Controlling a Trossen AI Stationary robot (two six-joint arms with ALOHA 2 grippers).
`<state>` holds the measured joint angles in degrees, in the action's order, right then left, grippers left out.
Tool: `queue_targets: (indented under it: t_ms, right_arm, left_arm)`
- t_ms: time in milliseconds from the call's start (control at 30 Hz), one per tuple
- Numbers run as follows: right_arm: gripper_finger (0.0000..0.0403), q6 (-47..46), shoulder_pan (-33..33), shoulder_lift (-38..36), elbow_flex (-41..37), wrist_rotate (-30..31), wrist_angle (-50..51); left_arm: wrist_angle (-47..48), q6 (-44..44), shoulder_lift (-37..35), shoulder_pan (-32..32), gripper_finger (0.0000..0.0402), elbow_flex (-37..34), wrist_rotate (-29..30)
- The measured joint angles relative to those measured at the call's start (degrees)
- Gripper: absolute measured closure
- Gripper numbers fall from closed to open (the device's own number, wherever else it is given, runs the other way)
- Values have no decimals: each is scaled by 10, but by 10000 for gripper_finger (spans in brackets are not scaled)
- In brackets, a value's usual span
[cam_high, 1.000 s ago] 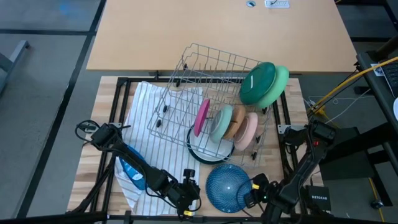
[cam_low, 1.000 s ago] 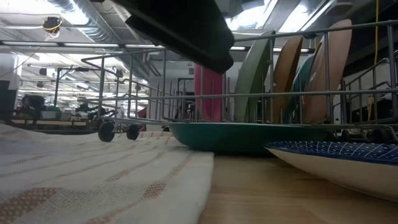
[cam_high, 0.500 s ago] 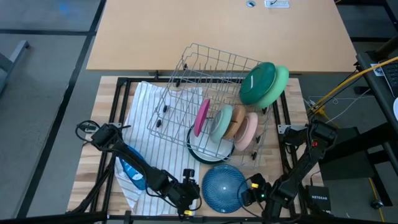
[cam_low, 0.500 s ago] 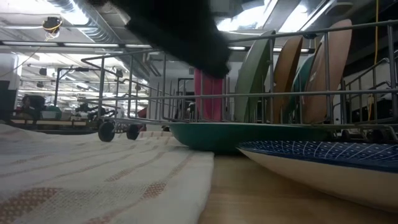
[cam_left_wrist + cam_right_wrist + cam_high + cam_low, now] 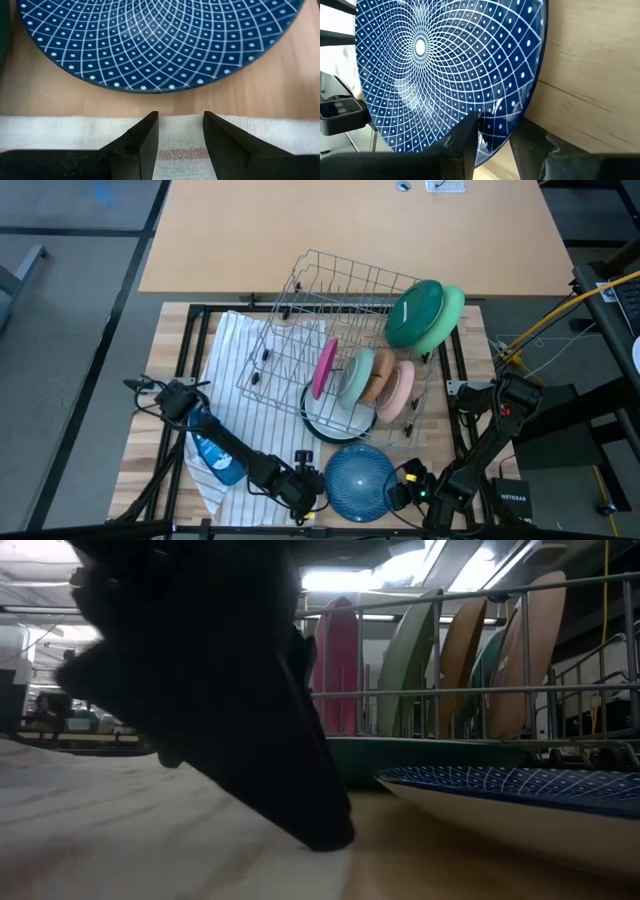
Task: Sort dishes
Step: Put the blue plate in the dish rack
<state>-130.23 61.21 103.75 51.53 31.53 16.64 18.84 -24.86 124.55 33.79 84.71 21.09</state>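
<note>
Left gripper (image 5: 312, 492): was seen at the near edge of the table, low over the striped cloth (image 5: 232, 370), just beside the near-left rim of the blue patterned plate (image 5: 360, 482). Its fingers (image 5: 145, 142) were parted, with only cloth between them; nothing was grasped. In the low view it was seen as a dark mass filling the left half.

Right gripper (image 5: 400, 492): was found at the near-right rim of the blue patterned plate. In the right wrist view its fingers (image 5: 467, 137) were parted around the plate's edge, one above the patterned face and one below.

Blue patterned plate: was seen on the bare wooden table (image 5: 150, 445), between the two grippers, just in front of the wire rack (image 5: 340, 330). A white grid with dots was noted on its face. Whether its right edge was lifted could not be told.

Blue bottle (image 5: 212, 455): was seen lying on the cloth beneath the left arm.

Teal dish (image 5: 430, 752): was seen flat under the rack's near end.

Rack, middle: a magenta plate (image 5: 323, 367), a sage plate (image 5: 356, 375), a tan plate (image 5: 378, 378) and a peach plate (image 5: 398, 388) were stood on edge in a row.

Rack, far right corner: a dark green plate (image 5: 414, 312) was leaned against a light green plate (image 5: 449, 310).
</note>
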Motion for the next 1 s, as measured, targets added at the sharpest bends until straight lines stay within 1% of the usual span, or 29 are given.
queue_targets:
  t_ms: [200, 333, 433, 500, 600, 733, 900, 1000]
  right_arm:
    - [297, 1, -1, 0, 0, 5, -2]
    - [331, -2, -1, 1, 0, 16, -3]
    - [361, -7, -1, 2, 0, 46, -7]
    - [372, -7, 0, 2, 0, 66, -8]
    - [373, -5, 0, 2, 0, 83, -8]
    - [372, -2, 0, 2, 0, 83, -7]
    - [378, 3, -2, 3, 0, 94, -8]
    - [380, 4, -3, 3, 1, 97, -9]
  left_arm:
    - [-14, 1, 0, -10, 259, 0, -1]
    - [-12, 1, -1, -10, 259, -1, -2]
    - [-7, 0, -2, -8, 259, -1, -6]
    - [-6, 0, -2, -7, 259, -1, -8]
    - [-6, 0, -2, -7, 259, -2, -9]
    - [-3, 0, -3, -6, 259, -2, -12]
    - [33, -6, -13, -7, 259, -1, -58]
    - [58, -20, -20, -7, 259, 0, -70]
